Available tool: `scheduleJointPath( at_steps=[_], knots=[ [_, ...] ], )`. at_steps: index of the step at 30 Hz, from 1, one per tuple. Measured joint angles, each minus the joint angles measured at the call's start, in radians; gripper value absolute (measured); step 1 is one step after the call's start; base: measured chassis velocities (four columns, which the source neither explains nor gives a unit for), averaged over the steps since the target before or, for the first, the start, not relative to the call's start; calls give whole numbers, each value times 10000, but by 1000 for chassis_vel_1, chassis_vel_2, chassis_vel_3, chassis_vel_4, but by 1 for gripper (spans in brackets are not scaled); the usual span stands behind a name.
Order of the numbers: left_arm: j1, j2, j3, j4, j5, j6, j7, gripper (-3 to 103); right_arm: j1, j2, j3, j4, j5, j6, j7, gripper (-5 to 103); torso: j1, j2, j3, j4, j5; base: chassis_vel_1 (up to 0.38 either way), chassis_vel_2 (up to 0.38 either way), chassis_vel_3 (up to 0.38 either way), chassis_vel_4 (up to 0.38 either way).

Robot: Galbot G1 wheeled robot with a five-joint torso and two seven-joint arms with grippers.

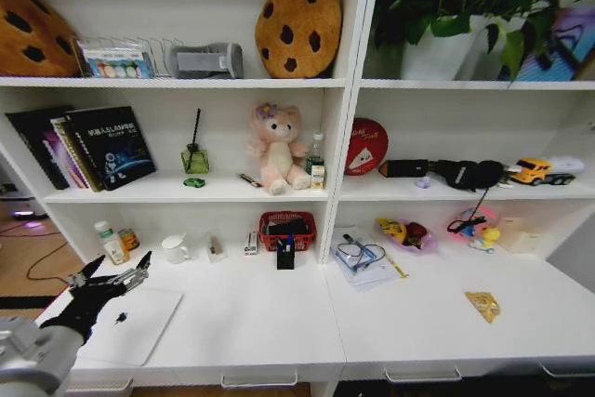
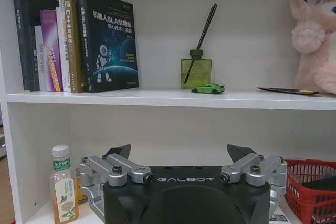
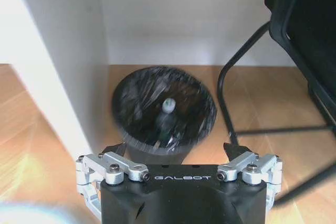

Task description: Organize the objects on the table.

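My left pincer hangs spread wide and empty over the closed silver laptop at the near left of the white desk. The tiny green toy car sits up on the shelf by the green diffuser bottle. My right pincer is spread too, low over a black bin on the floor

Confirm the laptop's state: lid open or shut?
Shut. The laptop lies flat on the table, silver lid up, no keys or screen showing; the open left end effector hovers over it.
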State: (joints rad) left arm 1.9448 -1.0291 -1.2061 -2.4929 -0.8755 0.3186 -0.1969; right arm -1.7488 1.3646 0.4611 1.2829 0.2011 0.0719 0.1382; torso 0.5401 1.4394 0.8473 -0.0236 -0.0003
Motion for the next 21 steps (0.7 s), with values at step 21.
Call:
scheduleJointPath(
  at_steps=[21],
  knots=[
    [0,0,0,1,0,0,0,100,-2775,-113,3903,9202,2631,2417,-1239,100,0,-1,2,6,2,0,0,0,0]
  ],
)
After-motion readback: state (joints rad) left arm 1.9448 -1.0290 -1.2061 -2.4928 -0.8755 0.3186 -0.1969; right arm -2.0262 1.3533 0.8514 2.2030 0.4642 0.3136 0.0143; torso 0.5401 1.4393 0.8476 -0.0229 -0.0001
